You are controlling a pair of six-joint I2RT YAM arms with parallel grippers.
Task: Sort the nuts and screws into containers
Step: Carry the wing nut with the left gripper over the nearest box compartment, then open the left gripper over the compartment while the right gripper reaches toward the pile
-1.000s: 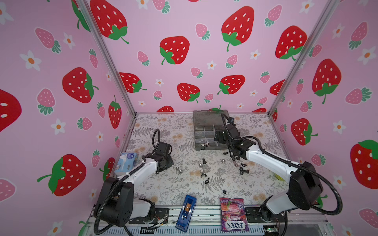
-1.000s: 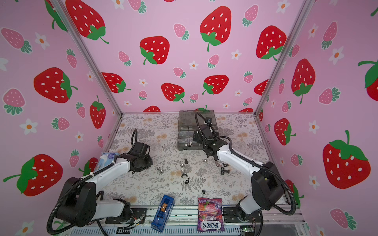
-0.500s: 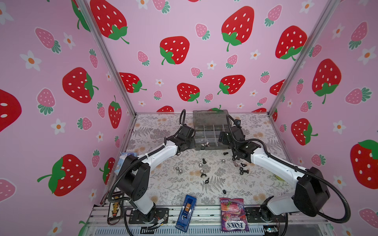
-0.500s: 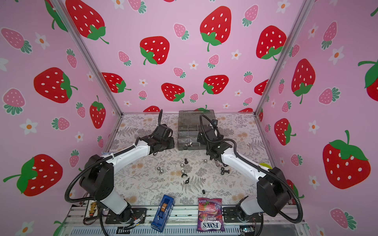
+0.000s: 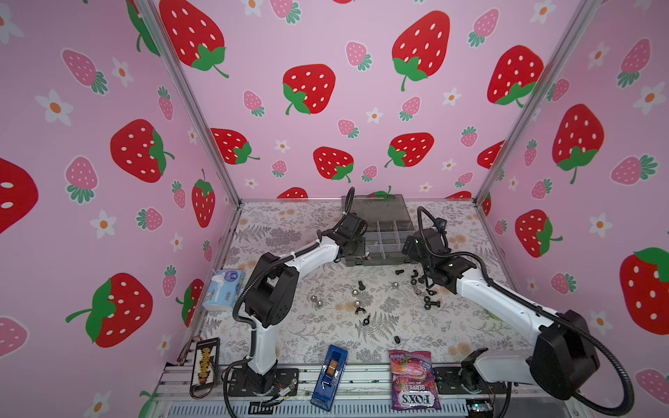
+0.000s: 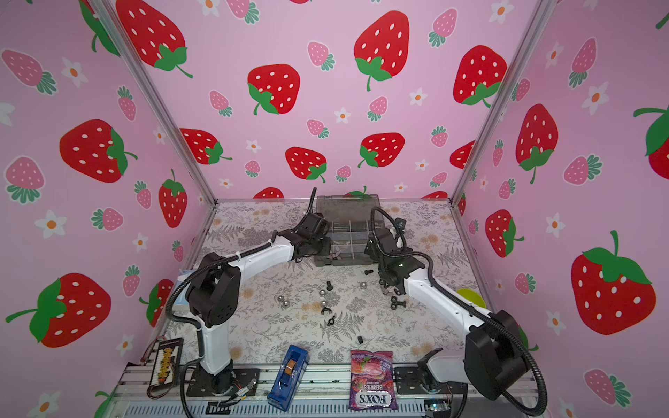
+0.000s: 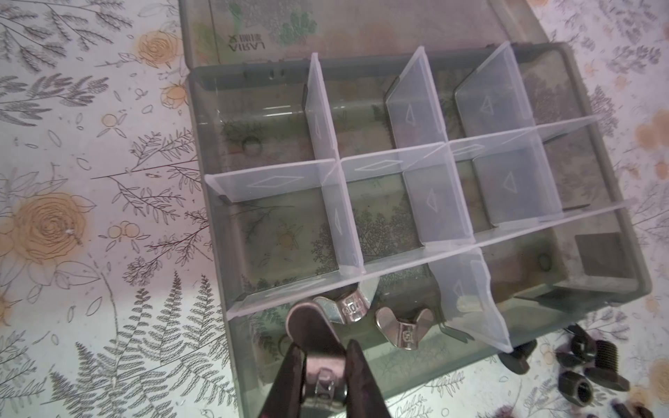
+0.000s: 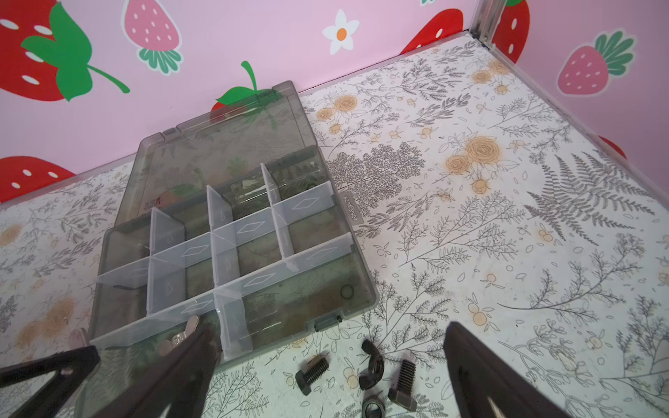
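Observation:
The grey translucent organiser (image 5: pixel 376 207) (image 6: pixel 346 206) lies open at the back of the table, its containers split by clear dividers (image 7: pixel 327 119). My left gripper (image 5: pixel 356 249) (image 6: pixel 325 249) (image 7: pixel 322 378) hangs over the front-left cell, shut on a silver winged nut (image 7: pixel 324 383). Two silver winged nuts (image 7: pixel 349 307) (image 7: pixel 403 327) lie in that cell. My right gripper (image 5: pixel 411 253) (image 6: pixel 373 249) (image 8: pixel 329 331) is open at the box's front-right corner, above black screws (image 8: pixel 312 372) (image 8: pixel 402 383) and a black winged nut (image 8: pixel 373 365). Silver dome nuts (image 5: pixel 313 299) and black nuts (image 5: pixel 359 310) are scattered mid-table.
A blue narrow box (image 5: pixel 329 376) and a purple candy bag (image 5: pixel 412 380) lie at the front edge. A tissue pack (image 5: pixel 222 289) sits by the left wall, a black cabled device (image 5: pixel 204 363) at the front left. Pink walls close three sides.
My left gripper has swung from the left side of the table rightward to the organiser's front-left cell, still shut. The right gripper has stayed open by the box's right front.

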